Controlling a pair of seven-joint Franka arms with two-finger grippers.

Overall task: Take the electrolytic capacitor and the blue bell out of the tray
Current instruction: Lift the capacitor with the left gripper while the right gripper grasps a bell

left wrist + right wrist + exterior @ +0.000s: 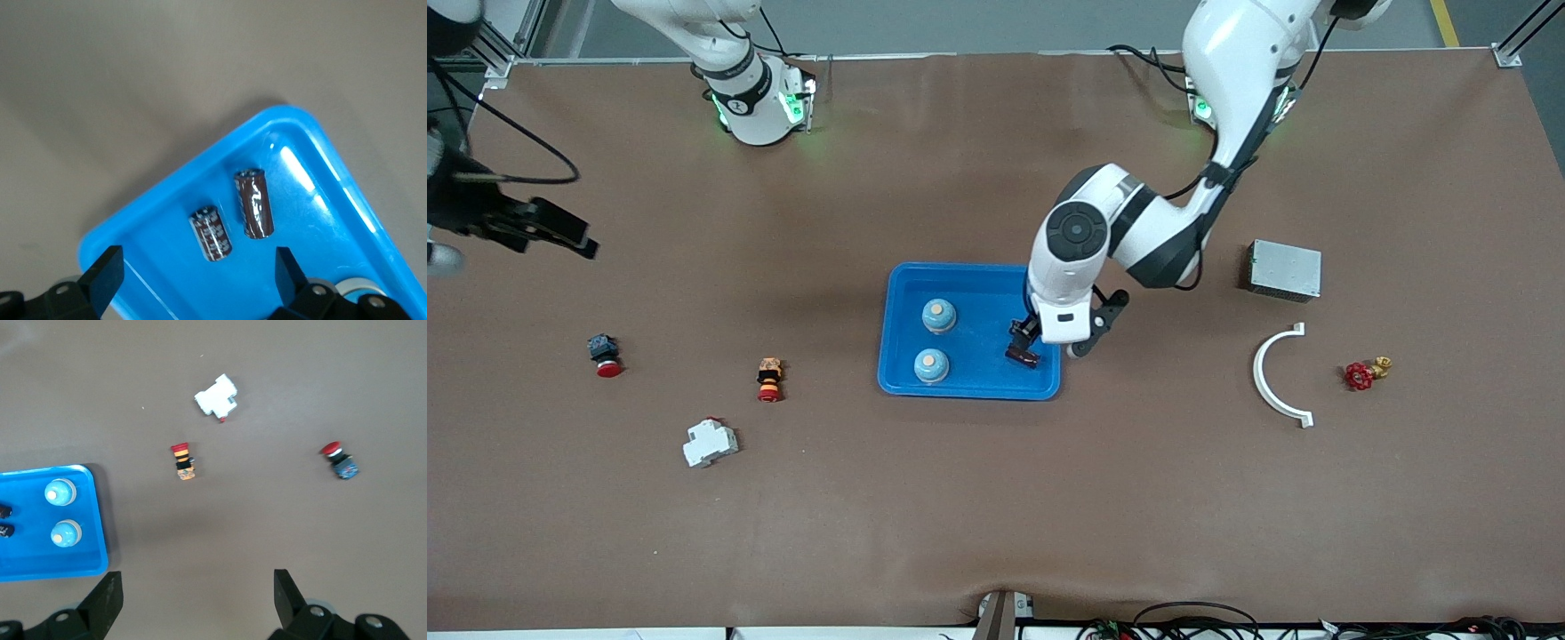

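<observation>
Blue tray [898,293] mid-counter holds two bells [931,365] [938,315] and two capacitors [254,203] [211,233] lying by its wall toward the left arm's end. Left hand [1024,345] hangs over the capacitors, fingers apart, empty. Right hand [551,233] waits high over its end, fingers apart. Switches [769,379] and breaker [710,442] lie well apart from tray.
</observation>
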